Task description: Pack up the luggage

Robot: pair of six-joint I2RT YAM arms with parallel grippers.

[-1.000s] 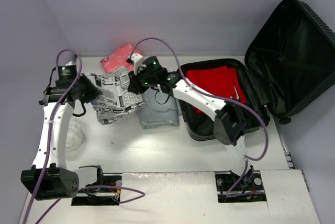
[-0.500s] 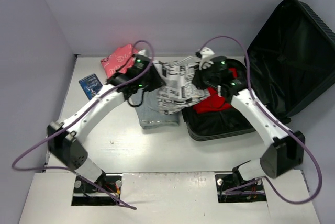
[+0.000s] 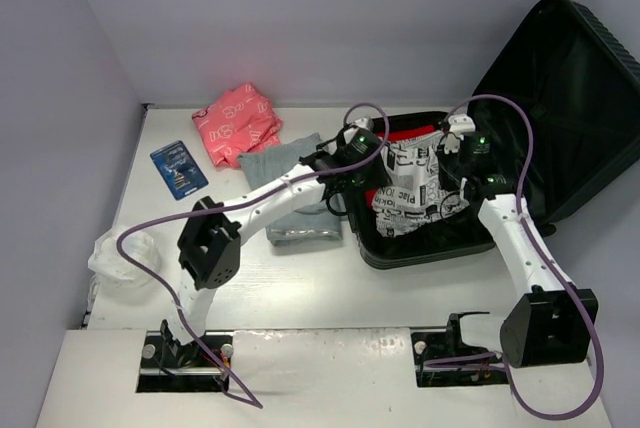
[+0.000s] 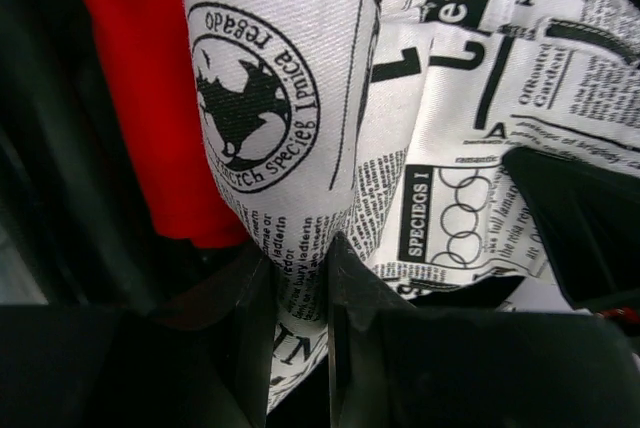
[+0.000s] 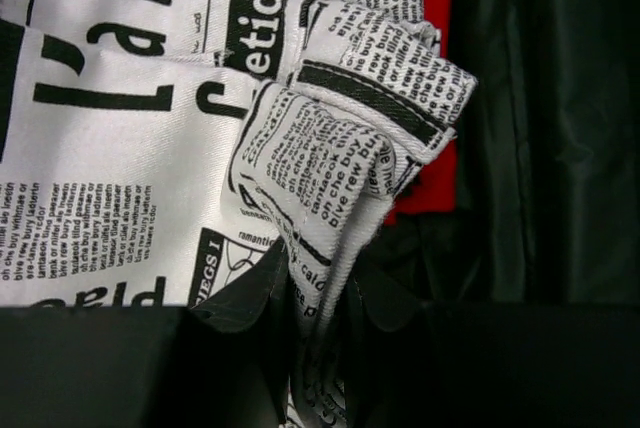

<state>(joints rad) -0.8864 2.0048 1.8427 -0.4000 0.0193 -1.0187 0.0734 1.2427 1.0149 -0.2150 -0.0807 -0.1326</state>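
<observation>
The luggage (image 3: 420, 253) is seen lying open at the 3 o'clock side of the table (image 3: 300, 288), its lid propped upright toward 2 o'clock and its black lining exposed. A newspaper-print cloth (image 3: 410, 188) is held over the open shell by both arms. The left gripper (image 3: 378, 153) is shown at the cloth's 9 o'clock edge, its jaws nearly closed and pinched on a fold of the printed fabric (image 4: 300, 258). The right gripper (image 3: 447, 163) is shown at the 3 o'clock edge, likewise narrowed to a slit and clamped on a bunched hem (image 5: 318, 278). A red garment (image 3: 405, 135) can be seen beneath the cloth, inside the shell. A grey garment (image 3: 300, 226) is laid on the table just beside the case at its 9 o'clock side. A pink packet (image 3: 235, 120) is placed at 11 o'clock, a blue card (image 3: 180, 168) at 10 o'clock, and a crumpled white bag (image 3: 125, 253) at 8 o'clock.
</observation>
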